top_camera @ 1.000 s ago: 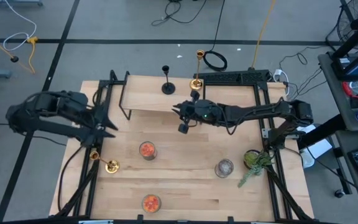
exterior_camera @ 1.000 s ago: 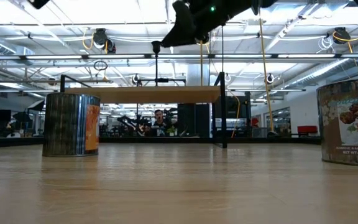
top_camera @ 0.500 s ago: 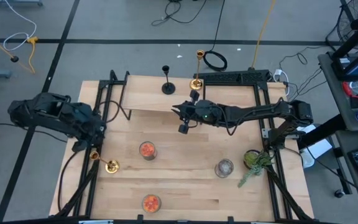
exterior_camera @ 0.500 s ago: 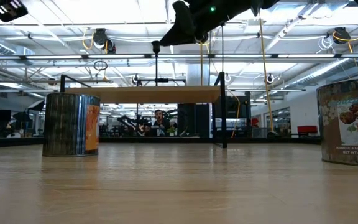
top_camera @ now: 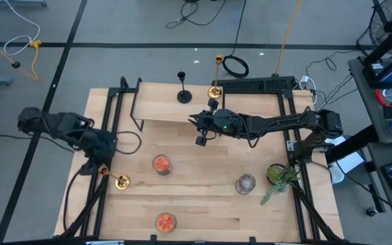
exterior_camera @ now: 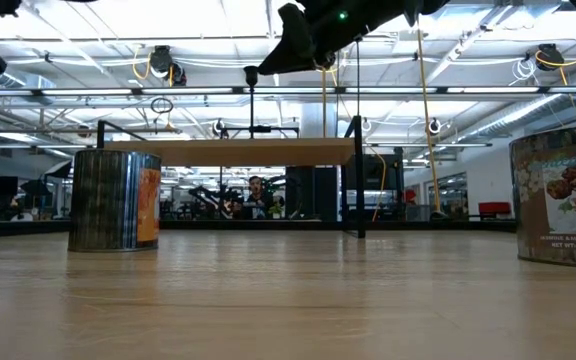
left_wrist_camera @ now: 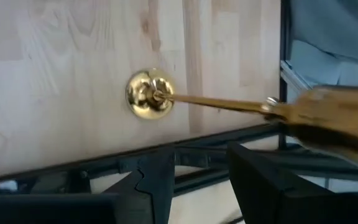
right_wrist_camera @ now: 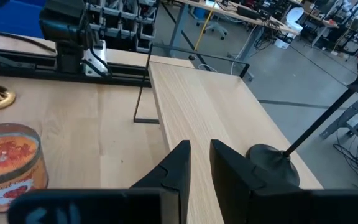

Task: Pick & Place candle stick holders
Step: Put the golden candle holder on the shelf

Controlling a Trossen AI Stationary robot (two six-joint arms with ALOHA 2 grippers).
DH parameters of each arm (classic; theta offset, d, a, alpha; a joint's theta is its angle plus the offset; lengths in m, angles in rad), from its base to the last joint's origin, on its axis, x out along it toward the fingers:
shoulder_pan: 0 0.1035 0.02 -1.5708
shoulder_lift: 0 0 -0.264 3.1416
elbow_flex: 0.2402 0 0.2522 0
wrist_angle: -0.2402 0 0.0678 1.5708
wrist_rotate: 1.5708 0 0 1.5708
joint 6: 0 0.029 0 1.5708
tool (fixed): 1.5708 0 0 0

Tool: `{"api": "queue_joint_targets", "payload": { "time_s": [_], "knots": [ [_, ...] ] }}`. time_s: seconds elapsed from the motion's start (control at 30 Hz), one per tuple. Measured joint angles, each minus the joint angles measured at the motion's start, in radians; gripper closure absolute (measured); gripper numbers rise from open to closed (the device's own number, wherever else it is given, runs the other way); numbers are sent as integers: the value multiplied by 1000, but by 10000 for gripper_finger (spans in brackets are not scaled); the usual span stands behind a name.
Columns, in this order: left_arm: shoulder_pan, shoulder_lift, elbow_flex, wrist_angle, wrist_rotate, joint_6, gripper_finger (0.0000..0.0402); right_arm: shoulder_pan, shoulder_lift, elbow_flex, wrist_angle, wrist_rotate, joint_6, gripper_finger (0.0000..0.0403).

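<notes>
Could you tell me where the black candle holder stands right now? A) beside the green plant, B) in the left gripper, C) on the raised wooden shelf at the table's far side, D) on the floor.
C: the black candle holder stands upright on the raised wooden shelf, near a gold holder.

Gold holder's [left_wrist_camera: 148, 94] cup blurred, cut off at edge

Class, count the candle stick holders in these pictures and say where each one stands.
3. A black holder and a gold holder stand on the raised shelf; another gold holder stands near the table's left edge, under the left gripper.
</notes>
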State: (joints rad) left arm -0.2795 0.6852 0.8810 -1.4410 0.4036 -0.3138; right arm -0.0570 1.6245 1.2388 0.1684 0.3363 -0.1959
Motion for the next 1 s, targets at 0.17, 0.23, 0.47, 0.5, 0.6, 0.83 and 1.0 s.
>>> {"api": "queue_joint_targets", "payload": {
  "time_s": [0.17, 0.23, 0.47, 0.5, 0.6, 0.83, 1.0],
  "knots": [
    [-34, -7, -85, 86, -3, 22, 252, 0, 0, 0, 9, 0, 0, 348],
    [-48, -13, -114, 119, -3, 29, 252, 0, 0, 0, 23, 1, 0, 348],
    [-84, -14, -150, 156, 1, 50, 252, 0, 0, 1, 45, 1, 0, 348],
    [-87, -14, -150, 157, 1, 61, 252, 0, 0, 1, 45, 1, 0, 348],
    [-96, -15, -150, 160, 0, 84, 252, 0, 0, 1, 45, 0, 0, 348],
    [-98, -20, -150, 164, -24, 175, 252, 0, 0, 1, 45, 0, 0, 348],
    [-98, -20, -150, 224, -60, 265, 252, 0, 0, 1, 67, -1, 0, 348]
  ]
}}
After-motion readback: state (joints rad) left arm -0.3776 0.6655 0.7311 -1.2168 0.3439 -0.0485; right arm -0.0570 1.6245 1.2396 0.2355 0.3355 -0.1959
